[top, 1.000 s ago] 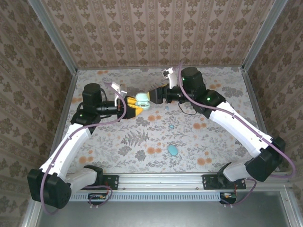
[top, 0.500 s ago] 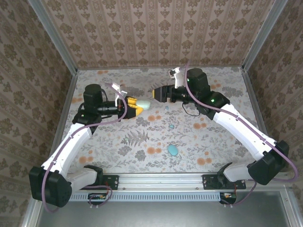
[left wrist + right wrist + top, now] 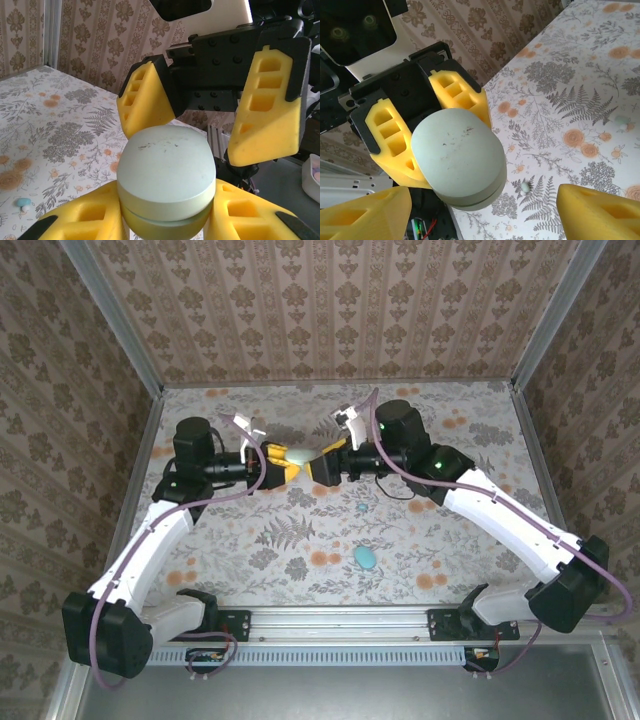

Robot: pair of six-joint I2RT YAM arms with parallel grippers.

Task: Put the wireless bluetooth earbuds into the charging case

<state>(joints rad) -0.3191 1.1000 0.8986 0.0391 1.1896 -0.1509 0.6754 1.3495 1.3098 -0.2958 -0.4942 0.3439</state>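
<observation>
Tabletop (image 3: pixel 300 540) floral-patterned, walls (image 3: pixel 330 310) damask-papered, earbud (image 3: pixel 362 509) lying loose

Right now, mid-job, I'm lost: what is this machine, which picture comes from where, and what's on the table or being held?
These are two robot arms bolted at the table's near edge, each ending in a two-finger gripper with yellow pads. The wide picture looks down from above and behind; the other two come from a camera on each wrist. The left gripper is shut on a pale green oval case, held above the floral table. The right gripper faces it, open. On the table lie a tiny teal earbud and a blue oval.
</observation>
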